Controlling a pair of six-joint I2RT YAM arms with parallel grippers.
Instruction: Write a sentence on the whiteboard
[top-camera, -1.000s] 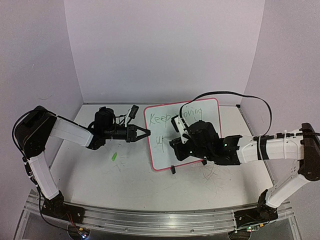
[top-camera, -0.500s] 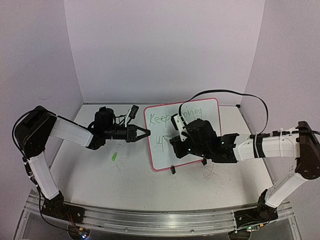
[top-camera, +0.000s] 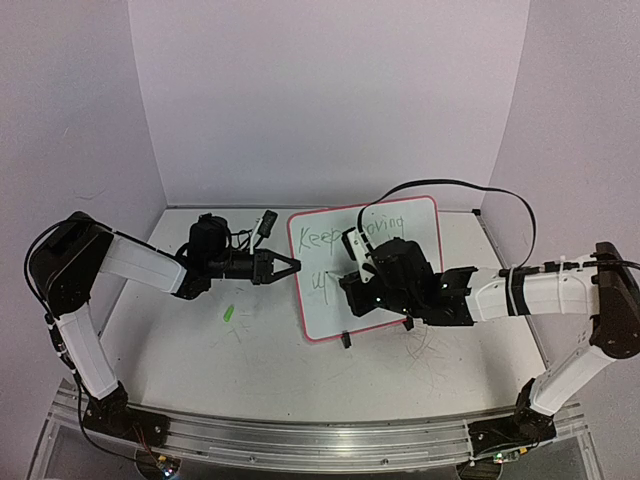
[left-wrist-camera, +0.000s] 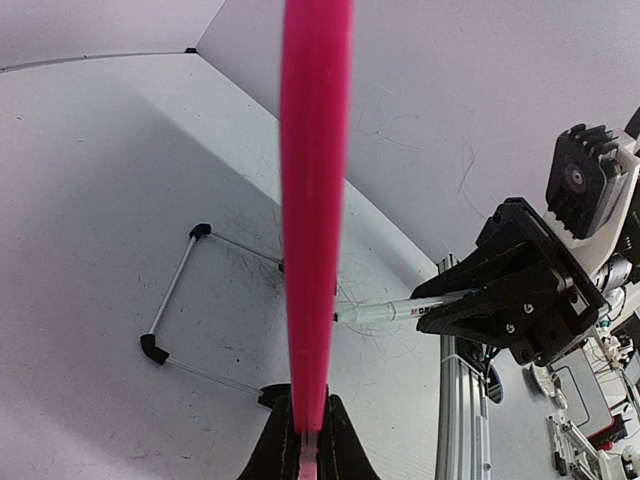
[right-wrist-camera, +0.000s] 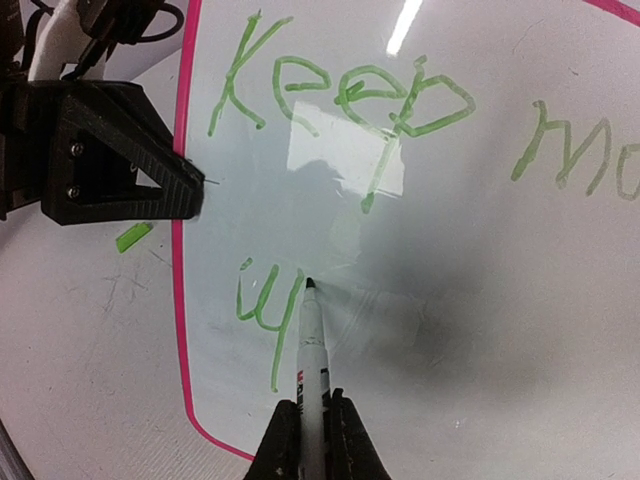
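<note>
Right fingers (right-wrist-camera: 285, 445), clamped on marker (right-wrist-camera: 311, 345), have crept left, tip at unfinished "up"; left fingers (left-wrist-camera: 278, 455) pinch whiteboard (right-wrist-camera: 480, 260) edge; sentence (right-wrist-camera: 340, 100) incomplete.

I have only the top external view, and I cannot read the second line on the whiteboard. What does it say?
Observer: In the right wrist view the lower line of the sentence is only a "u" and the stem of an unfinished "p", in green, under "Keep".
Operator: Is writing in progress?
Observer: It seems so: the marker, gripped in the right hand, has its tip at the whiteboard just right of the stem.
Operator: What steadies the board?
Observer: In the left wrist view the left hand is shut on its pink frame.
</note>
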